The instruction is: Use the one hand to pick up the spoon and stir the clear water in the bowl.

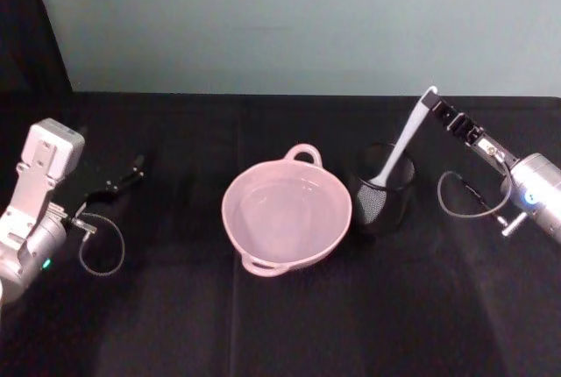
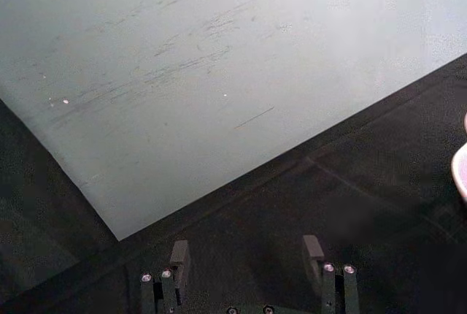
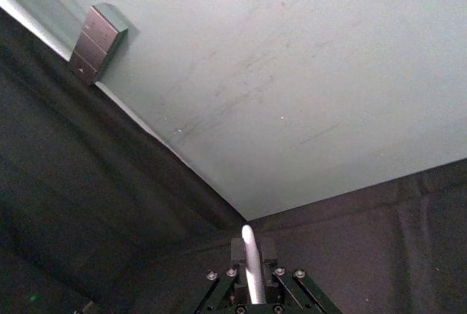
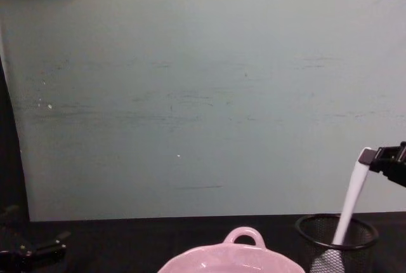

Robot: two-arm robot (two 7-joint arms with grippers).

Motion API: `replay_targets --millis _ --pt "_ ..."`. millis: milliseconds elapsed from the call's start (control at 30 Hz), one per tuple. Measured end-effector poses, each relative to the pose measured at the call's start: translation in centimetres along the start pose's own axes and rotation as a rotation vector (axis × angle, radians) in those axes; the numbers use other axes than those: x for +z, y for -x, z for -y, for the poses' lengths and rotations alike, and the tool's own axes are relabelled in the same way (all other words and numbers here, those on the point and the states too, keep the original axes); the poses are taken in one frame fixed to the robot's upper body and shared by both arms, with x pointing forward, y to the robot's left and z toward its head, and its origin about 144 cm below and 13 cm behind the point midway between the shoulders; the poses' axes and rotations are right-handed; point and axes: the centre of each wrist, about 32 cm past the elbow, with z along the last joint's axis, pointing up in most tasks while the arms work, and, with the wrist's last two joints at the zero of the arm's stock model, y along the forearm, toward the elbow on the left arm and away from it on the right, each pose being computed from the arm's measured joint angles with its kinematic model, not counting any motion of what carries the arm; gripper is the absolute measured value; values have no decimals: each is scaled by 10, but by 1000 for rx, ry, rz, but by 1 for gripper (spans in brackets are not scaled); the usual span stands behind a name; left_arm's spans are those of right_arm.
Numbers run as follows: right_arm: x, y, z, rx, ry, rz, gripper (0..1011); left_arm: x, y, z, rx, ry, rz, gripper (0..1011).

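"Where's the spoon [image 1: 403, 145]?"

"Its tip is pinched in the right fingers [image 1: 443, 114], so it can lift out. Its flat end is below them, in the black cup [image 1: 383, 206], beside the bowl [image 1: 287, 259]. The left fingers [image 2: 179, 255] sit open, far off."

The blade of the spoon [image 1: 405, 142] sat inside the mesh cup [image 1: 383, 202], dim behind its wire. The chest view's lower edge cut off the bowl [image 4: 228, 259], its right edge the right end effector [image 4: 379, 159]. The water [image 1: 285, 215] barely showed.
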Motion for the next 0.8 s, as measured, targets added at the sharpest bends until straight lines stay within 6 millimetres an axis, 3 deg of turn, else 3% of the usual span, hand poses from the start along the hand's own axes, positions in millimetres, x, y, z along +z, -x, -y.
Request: replay_targets --millis 433,800 --pt "19 30 0 46 10 188 96 0 0 0 0 0 0 1011" --pt "55 71 -1 101 33 380 96 0 0 0 0 0 0 1011"
